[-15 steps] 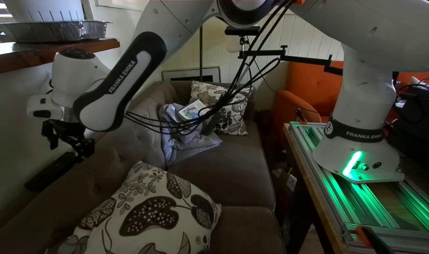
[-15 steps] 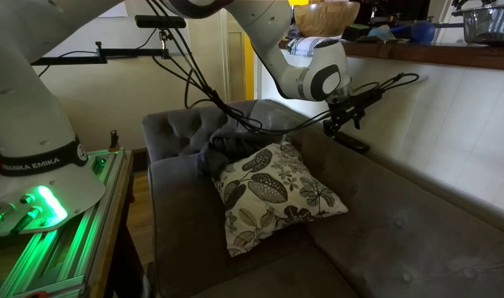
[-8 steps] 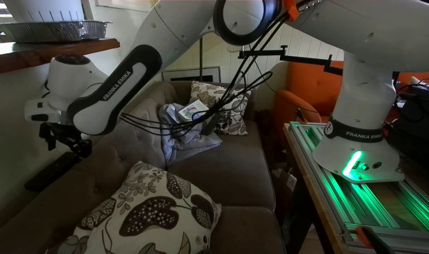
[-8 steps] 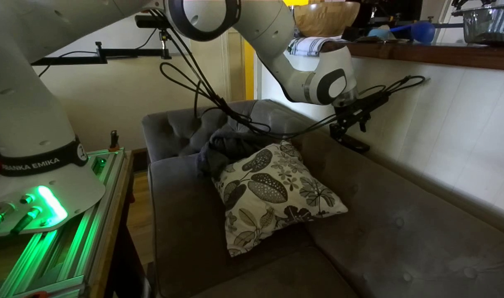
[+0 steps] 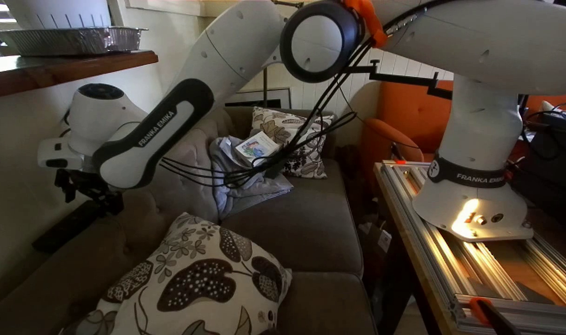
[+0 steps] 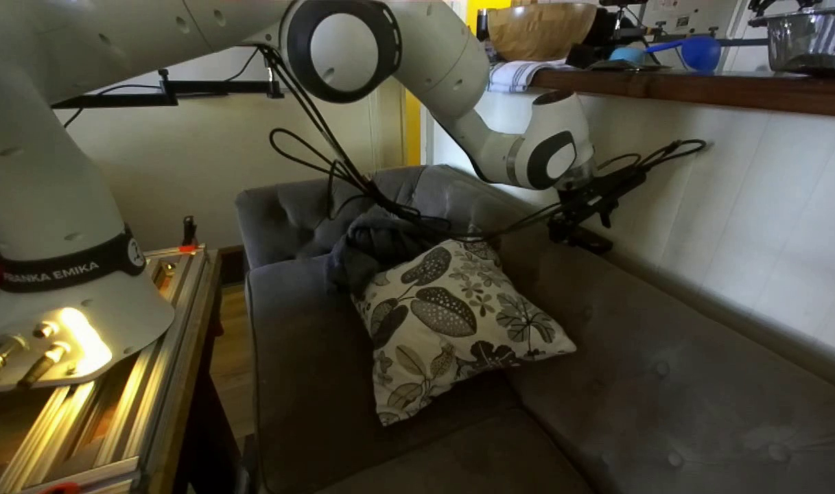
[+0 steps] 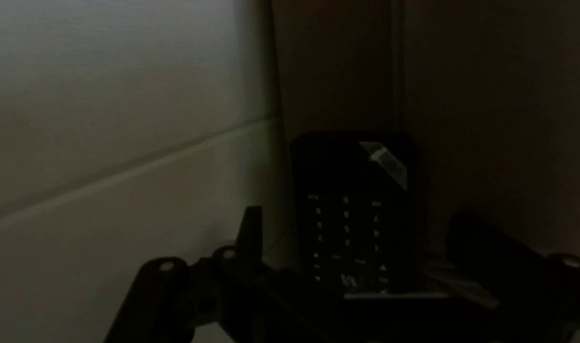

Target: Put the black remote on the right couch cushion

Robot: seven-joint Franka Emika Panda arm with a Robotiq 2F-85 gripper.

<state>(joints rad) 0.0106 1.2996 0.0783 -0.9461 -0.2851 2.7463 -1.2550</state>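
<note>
The black remote (image 5: 65, 228) lies on top of the couch back by the wall; it also shows in an exterior view (image 6: 594, 241). In the wrist view the remote (image 7: 347, 214) shows its keys, partly hidden at the bottom by the gripper. My gripper (image 5: 91, 201) is open, low over the remote's end. In the wrist view its fingers (image 7: 251, 233) stand on either side of the remote with gaps. Brown-grey seat cushions show in an exterior view, a farther one (image 5: 296, 228) and a nearer one (image 5: 327, 302); which counts as the right one I cannot tell.
A leaf-patterned pillow (image 5: 203, 279) lies on the couch. A grey blanket (image 5: 245, 184) with a book (image 5: 257, 146) and another pillow (image 5: 310, 160) lie farther back. The white wall (image 6: 746, 206) and wooden ledge (image 6: 698, 89) stand close to the gripper. Cables hang under the arm.
My gripper has moved down toward the remote, and the arm's elbow has sunk. The base light has turned from green to yellow-white. The remote has not moved.
</note>
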